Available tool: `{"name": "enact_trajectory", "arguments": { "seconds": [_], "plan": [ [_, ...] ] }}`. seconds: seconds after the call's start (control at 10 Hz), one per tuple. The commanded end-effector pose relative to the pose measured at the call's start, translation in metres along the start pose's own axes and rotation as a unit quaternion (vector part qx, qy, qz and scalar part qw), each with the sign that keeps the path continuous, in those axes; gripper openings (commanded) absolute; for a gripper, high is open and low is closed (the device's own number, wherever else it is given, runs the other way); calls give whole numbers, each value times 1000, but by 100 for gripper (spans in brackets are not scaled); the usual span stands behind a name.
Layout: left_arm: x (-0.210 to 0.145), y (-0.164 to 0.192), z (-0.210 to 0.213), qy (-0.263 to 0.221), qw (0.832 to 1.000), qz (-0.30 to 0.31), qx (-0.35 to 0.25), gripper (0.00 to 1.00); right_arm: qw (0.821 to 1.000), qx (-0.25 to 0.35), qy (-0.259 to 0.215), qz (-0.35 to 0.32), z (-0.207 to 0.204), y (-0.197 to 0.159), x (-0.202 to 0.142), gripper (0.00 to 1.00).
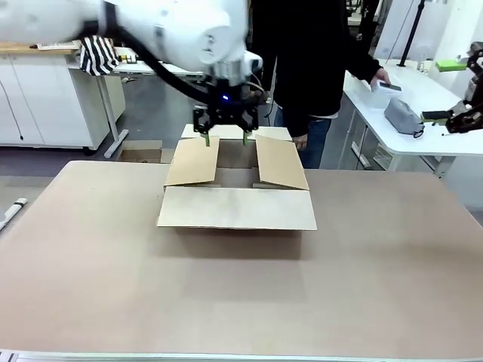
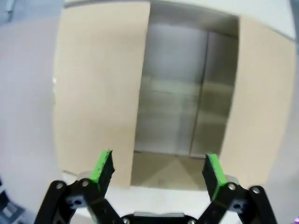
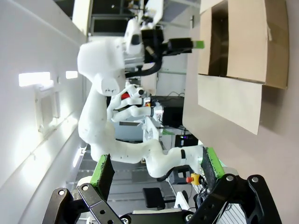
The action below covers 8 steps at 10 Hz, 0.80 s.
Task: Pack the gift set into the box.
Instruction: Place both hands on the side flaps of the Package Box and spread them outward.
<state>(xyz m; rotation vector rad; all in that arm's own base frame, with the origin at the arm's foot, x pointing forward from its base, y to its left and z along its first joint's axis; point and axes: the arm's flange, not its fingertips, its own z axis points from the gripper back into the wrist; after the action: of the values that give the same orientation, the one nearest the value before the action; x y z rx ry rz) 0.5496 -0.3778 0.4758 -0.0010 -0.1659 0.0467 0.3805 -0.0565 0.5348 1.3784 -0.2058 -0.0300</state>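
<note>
The box (image 1: pixel 235 204) stands open in the middle of the table, its two side flaps leaning inward. My left gripper (image 1: pixel 225 136) hovers open just above its far opening. In the left wrist view the left gripper (image 2: pixel 158 171) looks straight down into the bare inside of the box (image 2: pixel 182 93). A grey fabric item (image 1: pixel 402 117) of the gift set lies on a white side table, where the person's hand (image 1: pixel 383 77) rests by a small dark item. My right gripper (image 1: pixel 444 90) is open at the far right edge. The right gripper (image 3: pixel 156 170) holds nothing and sees the box (image 3: pixel 243 42) sideways.
The person in black stands just behind the box. The white side table (image 1: pixel 423 143) is at the right, beyond the brown tabletop (image 1: pixel 241 302). A striped cloth (image 1: pixel 98 54) hangs at the back left.
</note>
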Motion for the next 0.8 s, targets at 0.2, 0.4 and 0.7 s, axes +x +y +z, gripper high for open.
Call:
{"name": "enact_trajectory", "arguments": {
  "seconds": [0.2,0.4,0.7],
  "plan": [
    [52,-44,-46,-2,982,124,140,100,1000,0,4,12,1,0,1,100],
    [64,-43,-71,-31,963,145,227,100,1000,0,4,12,1,0,1,100],
    [65,-47,-84,-33,951,94,293,100,1000,0,4,12,1,0,1,100]
  ]
}}
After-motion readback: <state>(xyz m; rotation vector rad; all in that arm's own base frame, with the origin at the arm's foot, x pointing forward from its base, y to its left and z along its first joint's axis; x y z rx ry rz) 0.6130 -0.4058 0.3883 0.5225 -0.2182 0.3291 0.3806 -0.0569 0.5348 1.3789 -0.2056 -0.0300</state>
